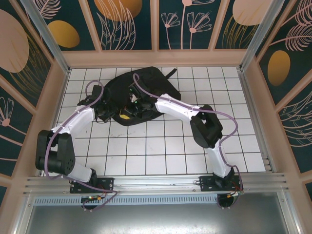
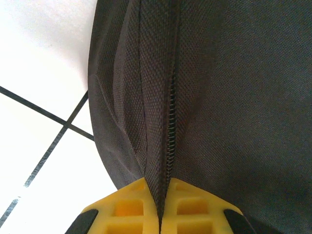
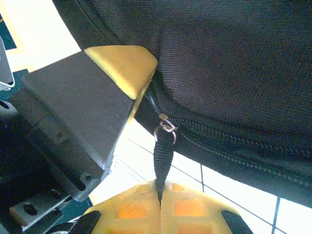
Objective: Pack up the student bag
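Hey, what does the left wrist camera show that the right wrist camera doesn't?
Left wrist: the left gripper shut on a fold of the student bag, right along its closed zipper seam. Right wrist: the right gripper shut on the black pull strap, which hangs from the slider by a metal ring, with the left gripper's dark body alongside. Both: black bag fabric, yellow fingers pressed together, and the white tiled table.
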You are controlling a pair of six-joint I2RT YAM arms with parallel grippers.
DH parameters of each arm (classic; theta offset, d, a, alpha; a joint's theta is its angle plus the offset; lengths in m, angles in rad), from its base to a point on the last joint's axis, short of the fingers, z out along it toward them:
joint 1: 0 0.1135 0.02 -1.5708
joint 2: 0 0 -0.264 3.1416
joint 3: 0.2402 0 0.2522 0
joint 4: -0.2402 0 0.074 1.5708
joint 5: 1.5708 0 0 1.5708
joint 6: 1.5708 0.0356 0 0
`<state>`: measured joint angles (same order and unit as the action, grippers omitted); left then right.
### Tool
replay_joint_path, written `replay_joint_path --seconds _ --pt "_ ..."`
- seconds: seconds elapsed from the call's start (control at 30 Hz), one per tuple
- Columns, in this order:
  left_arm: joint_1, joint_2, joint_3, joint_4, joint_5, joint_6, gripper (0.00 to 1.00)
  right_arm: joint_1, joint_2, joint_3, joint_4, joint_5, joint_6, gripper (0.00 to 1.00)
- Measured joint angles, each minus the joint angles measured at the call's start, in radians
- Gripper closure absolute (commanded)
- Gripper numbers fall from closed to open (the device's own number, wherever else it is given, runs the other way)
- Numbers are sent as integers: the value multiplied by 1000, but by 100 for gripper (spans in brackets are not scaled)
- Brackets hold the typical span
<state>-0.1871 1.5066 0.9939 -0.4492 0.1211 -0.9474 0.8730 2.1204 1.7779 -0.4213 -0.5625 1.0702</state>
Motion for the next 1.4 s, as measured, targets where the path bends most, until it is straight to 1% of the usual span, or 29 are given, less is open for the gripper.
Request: replay_joint_path --seconds 0.4,0.67,1.0,1.23,1.4 --pt "-11 -7 0 -3 2 11 100 -35 -122 -148 -1 23 -42 100" --pt "-12 -22 0 -12 -5 24 100 -56 -162 -171 -48 36 -106 100" --pt "-11 -38 0 -26 -35 38 100 -124 -194 -180 -169 42 -233 100" --pt "-11 -46 0 -27 -36 38 100 -148 -208 -191 -208 50 -305 100" --pt "-11 -51 0 -27 -32 39 100 -187 -250 -235 -219 72 -340 100"
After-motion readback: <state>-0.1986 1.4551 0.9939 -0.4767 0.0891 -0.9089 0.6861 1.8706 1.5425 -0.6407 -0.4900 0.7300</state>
